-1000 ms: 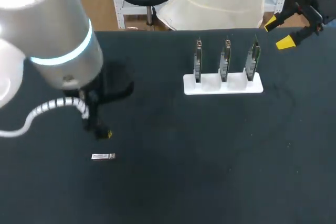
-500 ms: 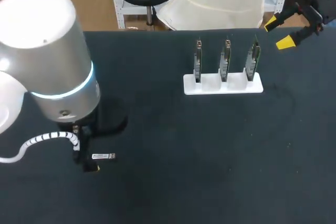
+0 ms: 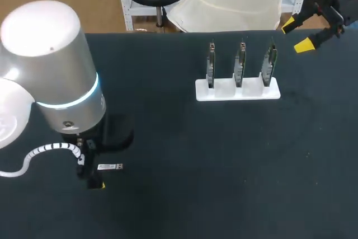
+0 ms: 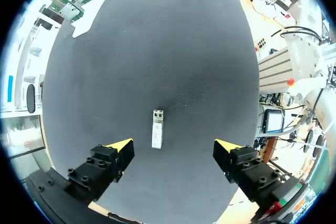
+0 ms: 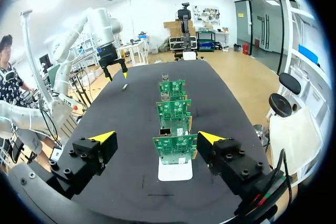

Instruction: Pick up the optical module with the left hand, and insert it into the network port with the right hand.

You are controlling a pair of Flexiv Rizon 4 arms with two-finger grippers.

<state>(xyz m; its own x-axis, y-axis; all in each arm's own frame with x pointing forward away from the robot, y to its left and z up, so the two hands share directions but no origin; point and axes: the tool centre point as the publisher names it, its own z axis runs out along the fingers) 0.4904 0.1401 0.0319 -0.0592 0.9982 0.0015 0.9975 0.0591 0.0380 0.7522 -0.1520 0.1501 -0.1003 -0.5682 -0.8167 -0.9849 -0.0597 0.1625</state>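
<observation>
The optical module (image 3: 110,167), a small silver bar, lies flat on the black table (image 3: 184,160) at the front left. My left gripper (image 3: 95,177) hangs just beside it, mostly hidden under the arm, with one yellow tip showing. In the left wrist view the module (image 4: 157,128) lies on the cloth just ahead of the open left gripper (image 4: 173,145), nearer one finger and untouched. Three green network cards (image 3: 239,62) stand in a white rack (image 3: 238,92) at the back. My right gripper (image 3: 305,34) is open past the rack's right end. From the right wrist, the right gripper (image 5: 156,137) looks along the card row (image 5: 175,146).
In the right wrist view my left arm's gripper (image 5: 115,66) hovers over the module (image 5: 125,86) at the table's far end. The table's back edge runs just behind the rack.
My left arm has swung toward the table's front edge, bringing its gripper from behind the module to right beside it. The module, rack and right arm have not moved.
</observation>
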